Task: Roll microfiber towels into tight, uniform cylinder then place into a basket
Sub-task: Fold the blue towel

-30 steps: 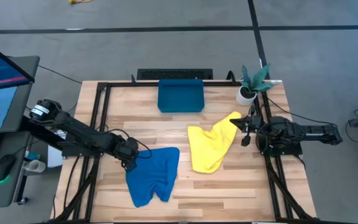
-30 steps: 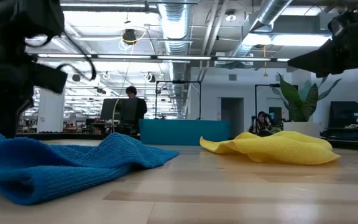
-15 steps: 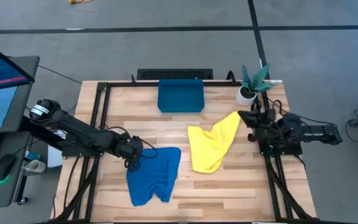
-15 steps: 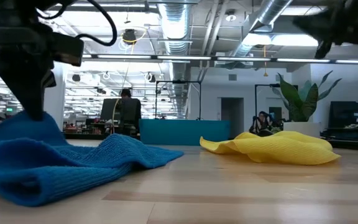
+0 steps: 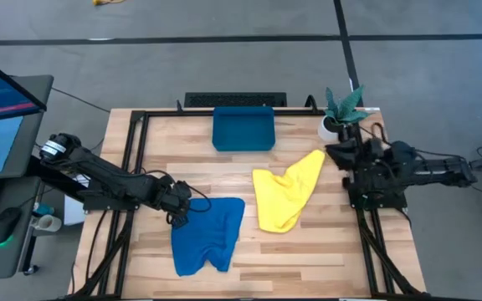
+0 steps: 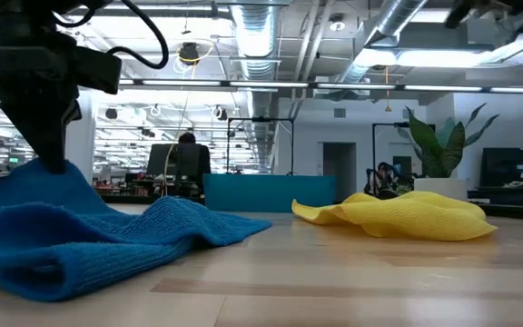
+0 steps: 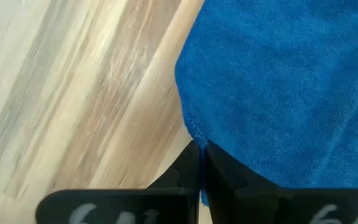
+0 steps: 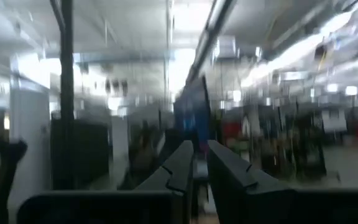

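High view: left claw (image 5: 182, 210) pinches blue towel (image 5: 210, 235) edge; right claw (image 5: 335, 154) parted slightly, beside plant pot (image 5: 331, 128).

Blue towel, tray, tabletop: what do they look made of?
Blue towel: soft looped microfiber or terry, by its fuzzy matte nap. Tray: probably moulded plastic, by its smooth even dark-blue walls. Tabletop: light wood planks with visible grain and a slight sheen, possibly laminate.

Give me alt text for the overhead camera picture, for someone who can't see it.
On a wooden table, the left gripper pinches the edge of a crumpled medium-blue microfiber towel. A bright yellow microfiber towel lies loose to its right, clear of the right gripper near a small white plant pot. A dark-blue plastic tray sits at the far edge.
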`<action>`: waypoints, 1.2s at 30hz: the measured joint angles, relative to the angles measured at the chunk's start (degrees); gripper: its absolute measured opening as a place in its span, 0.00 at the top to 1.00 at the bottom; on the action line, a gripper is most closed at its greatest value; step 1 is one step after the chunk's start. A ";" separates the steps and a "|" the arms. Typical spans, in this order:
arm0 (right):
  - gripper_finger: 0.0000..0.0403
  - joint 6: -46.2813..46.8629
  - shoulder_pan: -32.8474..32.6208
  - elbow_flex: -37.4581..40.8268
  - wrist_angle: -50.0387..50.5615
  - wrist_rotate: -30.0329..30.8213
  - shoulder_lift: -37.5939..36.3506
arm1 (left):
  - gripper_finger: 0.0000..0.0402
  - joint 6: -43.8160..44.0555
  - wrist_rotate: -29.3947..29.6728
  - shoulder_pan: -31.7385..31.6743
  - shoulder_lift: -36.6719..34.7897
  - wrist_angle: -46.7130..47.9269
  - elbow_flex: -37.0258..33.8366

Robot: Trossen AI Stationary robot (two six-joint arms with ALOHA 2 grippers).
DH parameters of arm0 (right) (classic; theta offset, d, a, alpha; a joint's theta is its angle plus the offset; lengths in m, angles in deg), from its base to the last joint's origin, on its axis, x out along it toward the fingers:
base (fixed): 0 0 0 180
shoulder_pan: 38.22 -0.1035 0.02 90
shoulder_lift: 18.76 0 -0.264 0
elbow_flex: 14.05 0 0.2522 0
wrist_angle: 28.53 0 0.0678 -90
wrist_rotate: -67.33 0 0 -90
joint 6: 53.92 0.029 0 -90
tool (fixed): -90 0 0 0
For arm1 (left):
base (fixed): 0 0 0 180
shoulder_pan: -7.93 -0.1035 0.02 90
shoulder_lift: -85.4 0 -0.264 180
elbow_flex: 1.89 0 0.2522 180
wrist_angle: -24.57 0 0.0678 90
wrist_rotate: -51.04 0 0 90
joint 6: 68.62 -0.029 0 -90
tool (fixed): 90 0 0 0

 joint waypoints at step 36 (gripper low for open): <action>0.43 -6.05 -11.94 -26.36 8.96 4.72 66.59 | 1.00 -0.52 0.19 -0.03 -0.07 -0.13 0.00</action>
